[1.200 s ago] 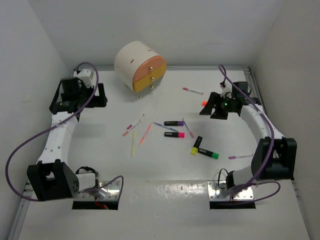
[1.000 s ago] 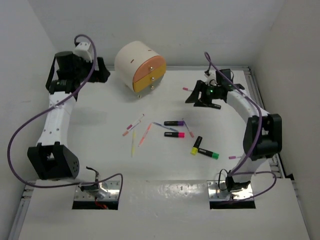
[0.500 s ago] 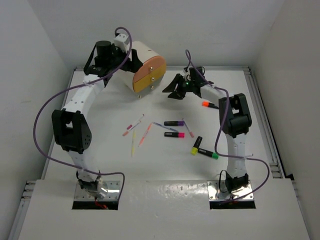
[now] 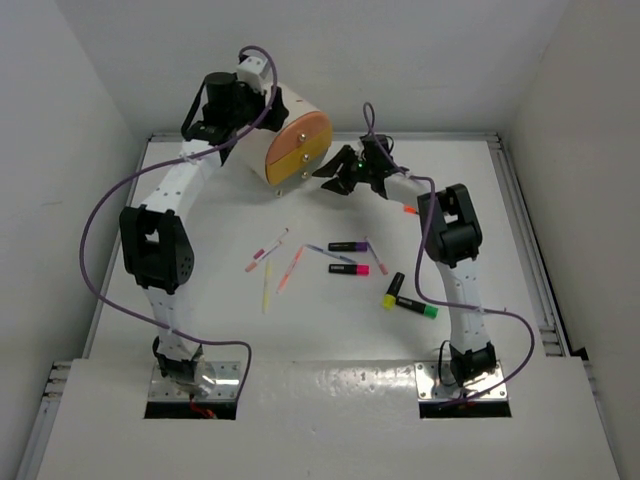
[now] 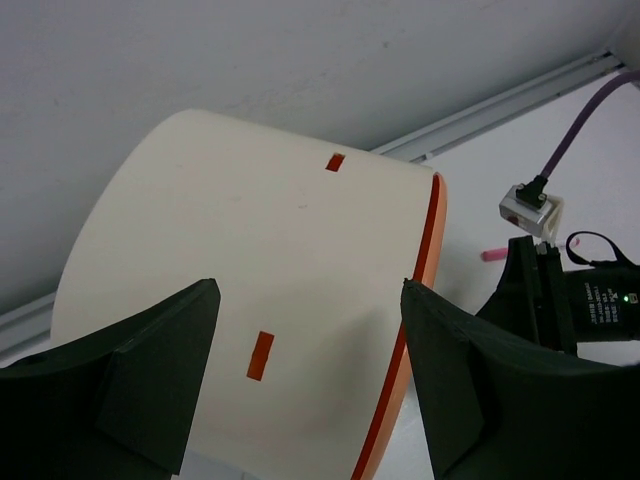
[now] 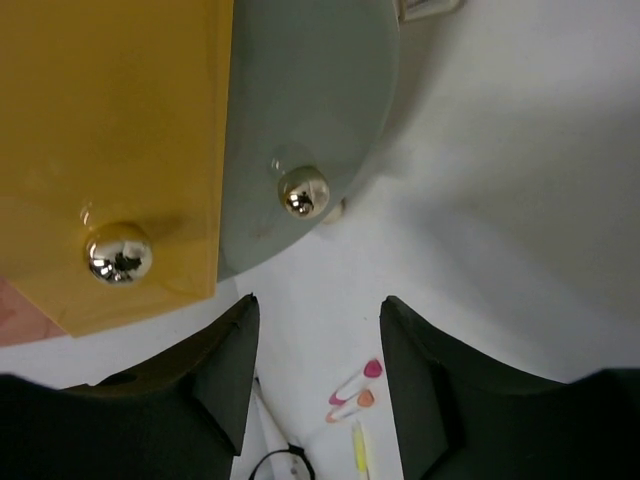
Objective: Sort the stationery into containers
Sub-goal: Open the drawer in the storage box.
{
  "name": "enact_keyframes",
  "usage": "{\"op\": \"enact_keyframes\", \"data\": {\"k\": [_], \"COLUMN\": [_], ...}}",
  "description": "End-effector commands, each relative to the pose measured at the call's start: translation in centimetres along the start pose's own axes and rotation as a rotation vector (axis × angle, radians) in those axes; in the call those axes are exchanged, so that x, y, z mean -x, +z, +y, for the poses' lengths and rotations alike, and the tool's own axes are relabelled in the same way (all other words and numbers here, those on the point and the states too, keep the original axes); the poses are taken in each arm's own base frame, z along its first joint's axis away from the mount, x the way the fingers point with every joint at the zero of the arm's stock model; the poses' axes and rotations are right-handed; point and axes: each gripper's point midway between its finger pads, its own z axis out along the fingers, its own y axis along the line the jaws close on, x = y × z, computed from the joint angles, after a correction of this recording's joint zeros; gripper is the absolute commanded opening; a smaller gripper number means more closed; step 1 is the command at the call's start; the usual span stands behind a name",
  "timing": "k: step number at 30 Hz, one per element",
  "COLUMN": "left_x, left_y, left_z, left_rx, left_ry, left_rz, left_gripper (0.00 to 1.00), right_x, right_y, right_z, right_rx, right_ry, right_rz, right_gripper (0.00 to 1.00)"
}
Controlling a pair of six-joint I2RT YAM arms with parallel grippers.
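Left gripper (image 5: pixel 310 385): jaws wide apart, holding nothing, poised over the curved back of the cabinet (image 5: pixel 250 270).
Cabinet: far edge of the tabletop (image 4: pixel 200 300), left of middle; drawers look shut.
Pens (image 4: pixel 290 268), highlighters (image 4: pixel 348 268): loose, mid-tabletop.
Right gripper (image 6: pixel 318 330): jaws open, empty, just short of the grey-green drawer (image 6: pixel 110 150).
Handling: brace the cabinet behind; centre the knob (image 6: pixel 118 253); pull straight.

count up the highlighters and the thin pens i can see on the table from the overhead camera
highlighters: 5 - purple cap, pink cap, yellow cap, green cap, orange cap (partly hidden)
thin pens: 6 - two pale pink pens, pink-orange pen, yellow pen, blue pen, pink pen
total: 11 in view; any under the arms cannot be counted
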Motion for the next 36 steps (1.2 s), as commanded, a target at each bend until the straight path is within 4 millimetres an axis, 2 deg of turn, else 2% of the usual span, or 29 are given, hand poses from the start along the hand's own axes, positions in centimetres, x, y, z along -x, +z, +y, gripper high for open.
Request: {"op": "enact_keyframes", "data": {"k": [1,7,14,21,28,36], "left_x": [2.6,1.9,1.7,1.1,0.6,0.3], "left_y": [0.6,0.8,0.6,0.7,0.7,0.8], "left_z": [-0.5,-0.4,-0.5,-0.5,0.5,0.4], "left_rx": [0.046,0.059,0.052,0.039,0.039,0.036], "left_ry": [0.082,0.078,0.059,0.026,-0.019,-0.025], "left_rz": [-0.068,-0.053,-0.045,-0.031,-0.024,-0.018], "left_gripper": [0.79,0.80,0.80,0.80,0.80,0.80], "right_x": [2.3,2.8,1.7,1.4,1.5,1.3], "right_y": [0.7,2.3,3.6,4.2,4.7,5.4], "right_z": [3.5,4.1,3.4,3.2,3.4,2.0], "right_rx": [0.087,0.136,0.169,0.184,0.196,0.174], "right_ry": [-0.024,-0.037,-0.017,0.001,-0.010,0.002], "right_rz": [-0.082,-0.098,-0.075,-0.072,-0.079,-0.068], "right_gripper": [0.51,0.45,0.36,0.40,0.41,0.40]}}
